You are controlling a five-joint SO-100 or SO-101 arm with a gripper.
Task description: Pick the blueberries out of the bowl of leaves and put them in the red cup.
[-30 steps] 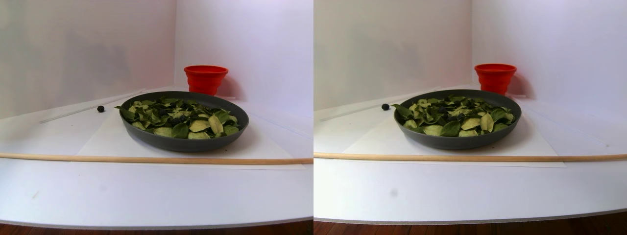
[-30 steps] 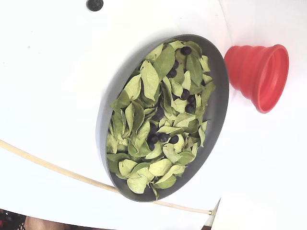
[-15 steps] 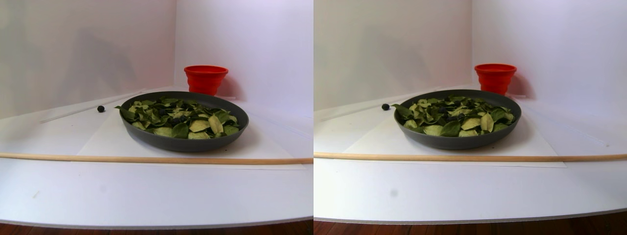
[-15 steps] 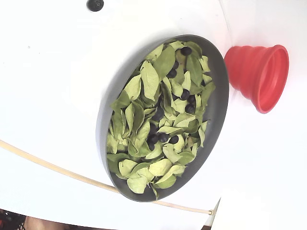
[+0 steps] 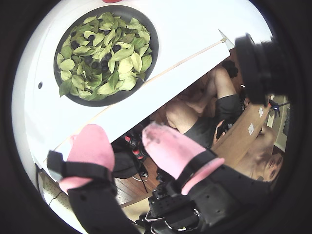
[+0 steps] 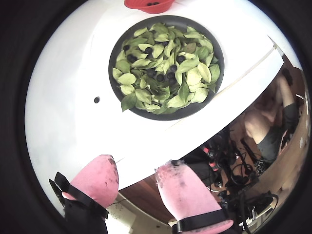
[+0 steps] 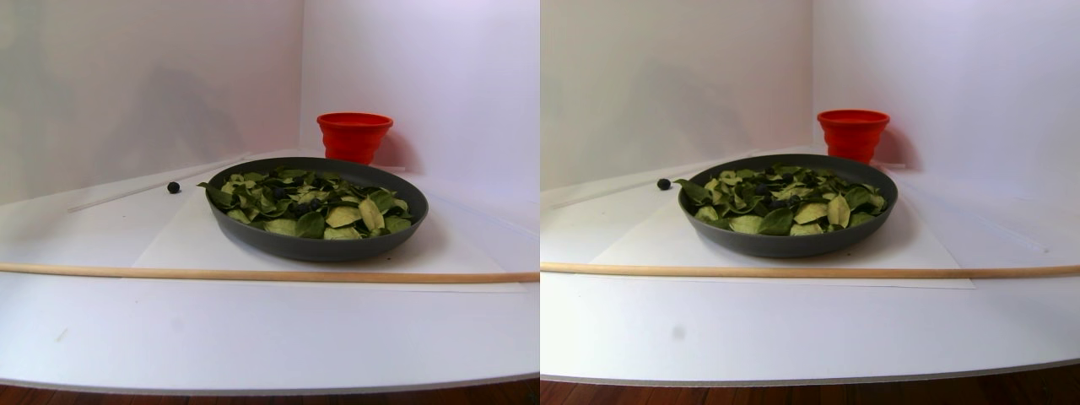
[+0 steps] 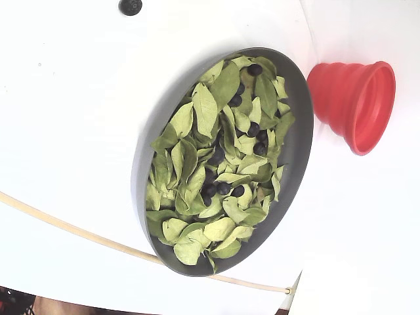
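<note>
The dark grey bowl of leaves (image 8: 299, 134) (image 7: 316, 247) (image 6: 193, 110) (image 5: 118, 98) sits mid-table. Several blueberries (image 8: 253, 129) (image 6: 160, 77) (image 5: 95, 64) (image 7: 299, 207) lie among its green leaves. The red cup (image 8: 351, 98) (image 7: 354, 135) stands behind the bowl; in a wrist view the red cup (image 6: 146, 6) shows dark berries inside. One loose berry (image 7: 173, 187) (image 8: 130, 6) (image 6: 96, 100) rests on the table beside the bowl. My gripper (image 6: 139, 165) (image 5: 129, 146) is open and empty, its pink fingers (image 6: 100, 178) high above the table's front edge, well short of the bowl. It is out of the stereo and fixed views.
A thin wooden dowel (image 7: 253, 274) (image 8: 65, 226) lies across the white table in front of the bowl. White walls close in behind the cup. Past the table's edge, a seated person (image 5: 204, 112) and cables (image 6: 234, 161) show below.
Nothing on the table has moved. Only a faint shadow on the back wall has darkened and shifted.
</note>
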